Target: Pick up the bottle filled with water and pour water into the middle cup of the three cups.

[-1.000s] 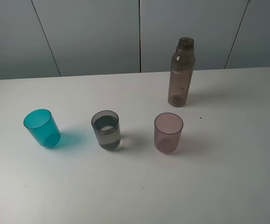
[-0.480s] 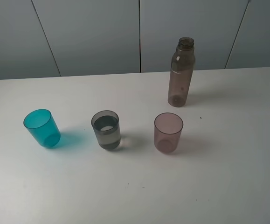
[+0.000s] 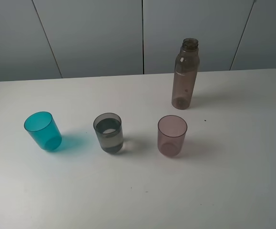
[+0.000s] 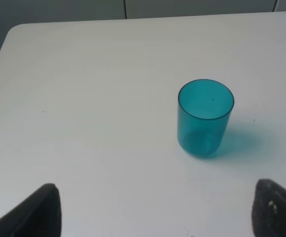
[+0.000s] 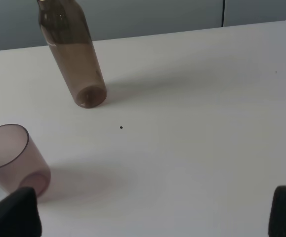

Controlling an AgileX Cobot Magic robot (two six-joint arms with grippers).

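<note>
Between the earlier pictures and now, no change can be seen in the high view. The bottle (image 3: 185, 74), the grey cup (image 3: 108, 132), the teal cup (image 3: 43, 130) and the pink cup (image 3: 171, 135) have the same places and the same upright posture on the surface (image 3: 233, 181) as one second ago. The water level in the grey cup also looks the same. No arm or gripper has entered this view.

Bare lab-like test station: plain white table (image 3: 233, 181) against grey panelled wall (image 3: 95, 33).
</note>
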